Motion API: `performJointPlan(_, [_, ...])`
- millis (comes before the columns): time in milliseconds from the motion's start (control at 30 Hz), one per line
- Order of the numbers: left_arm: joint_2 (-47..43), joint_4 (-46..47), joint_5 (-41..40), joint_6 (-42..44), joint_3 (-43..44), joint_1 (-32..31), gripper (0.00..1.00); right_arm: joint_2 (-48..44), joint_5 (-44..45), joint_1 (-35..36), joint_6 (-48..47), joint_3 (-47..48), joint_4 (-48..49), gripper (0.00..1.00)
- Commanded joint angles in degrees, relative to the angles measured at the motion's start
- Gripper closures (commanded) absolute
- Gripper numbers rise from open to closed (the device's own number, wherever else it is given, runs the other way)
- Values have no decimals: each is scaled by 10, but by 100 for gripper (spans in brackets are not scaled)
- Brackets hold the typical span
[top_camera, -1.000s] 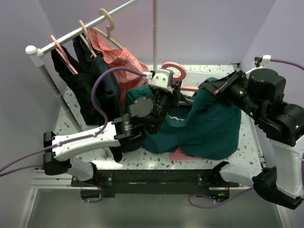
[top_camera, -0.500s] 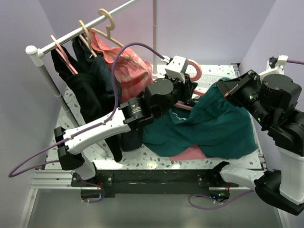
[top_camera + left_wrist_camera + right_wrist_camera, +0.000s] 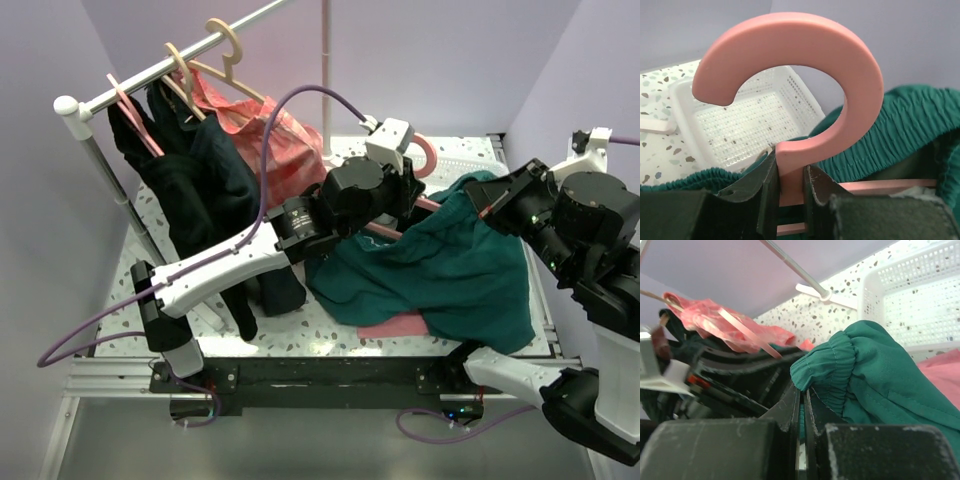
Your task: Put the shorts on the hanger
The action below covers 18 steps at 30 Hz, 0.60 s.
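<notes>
left pincer (image 3: pixel 790 190) moved hanger (image 3: pixel 432 152) lower and rightward, right pincer (image 3: pixel 801 412) drew shorts (image 3: pixel 440 280) waistband up and right

- My right claw (image 3: pixel 801 392) sits at the bottom of my view, its two dark fingers (image 3: pixel 785 407) pressed close together on a gathered fold of the shorts (image 3: pixel 875 380)
- The teal fabric bunches above the fingertips and drapes away to the right
- A white perforated basket (image 3: pixel 920 290) stands on the speckled table (image 3: pixel 835 315) behind
- Red-pink cloth (image 3: pixel 705 315) shows at left, above dark machine parts I cannot make out
</notes>
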Motion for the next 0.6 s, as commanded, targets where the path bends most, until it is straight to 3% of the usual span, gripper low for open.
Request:
performJointPlan(0, [-33,16,-14,21,10,16,100,-37,-12,-1,-39,-32,-17,90])
performJointPlan(33, [-34,17,-3,28,5,16,100,-38,-16,-1,-45,-42,-27,83])
performJointPlan(67, [-34,15,0,29,3,16,100,-38,-27,0,-53,-43,-34,68])
performJointPlan(133, [-34,10,6,30,0,17,100,-25,-48,-1,-84,-42,-48,55])
performJointPlan(167, [-34,8,8,32,-6,17,100,-20,-76,-1,-95,-40,-49,39])
performJointPlan(233, [-43,9,24,43,-23,17,100,-15,-99,0,-135,-43,-56,24])
performJointPlan(267, [-49,15,31,48,-48,17,100,-14,-100,-1,-147,-43,-63,9])
performJointPlan(300, [-64,30,42,53,-63,17,100,-14,-80,0,-165,-46,-82,4])
performJointPlan(367, [-80,46,57,61,-107,17,100,-16,-57,0,-181,-57,-96,9])
performJointPlan(567, [-105,59,79,73,-154,17,100,-74,-137,0,-268,-124,-88,8])
